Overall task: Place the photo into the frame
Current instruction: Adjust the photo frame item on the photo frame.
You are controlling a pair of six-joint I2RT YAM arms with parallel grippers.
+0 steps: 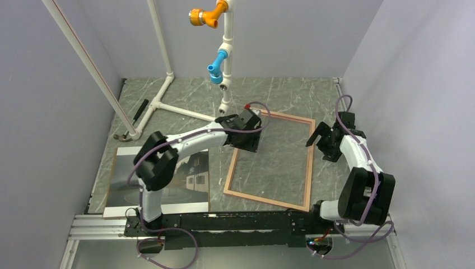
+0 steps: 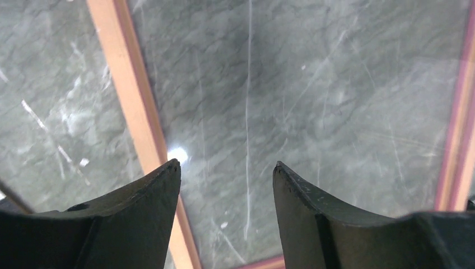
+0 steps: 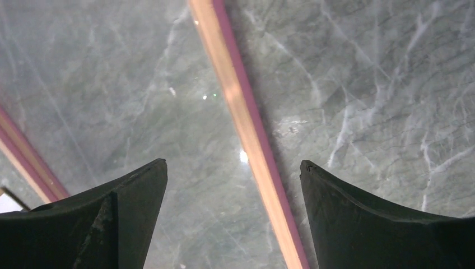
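Observation:
The frame [image 1: 265, 202] lies flat in the middle of the table, tan wood side up, with the marble showing through its clear pane. The photo [image 1: 195, 171] of a white house lies flat at the left, partly under the left arm. My left gripper [image 1: 247, 137] is open and empty above the frame's far left corner; in the left wrist view [image 2: 227, 165] the frame's tan bar [image 2: 126, 84] runs under the left finger. My right gripper [image 1: 315, 134] is open and empty above the frame's right bar, which runs between the fingers [image 3: 233, 162] in the right wrist view [image 3: 241, 112].
A white pipe stand [image 1: 168, 103] with orange [image 1: 206, 15] and blue [image 1: 217, 66] fittings stands at the back. A black-handled tool [image 1: 139, 110] lies at the back left. Grey walls close in on both sides. A brown board edge [image 1: 115, 168] shows beside the photo.

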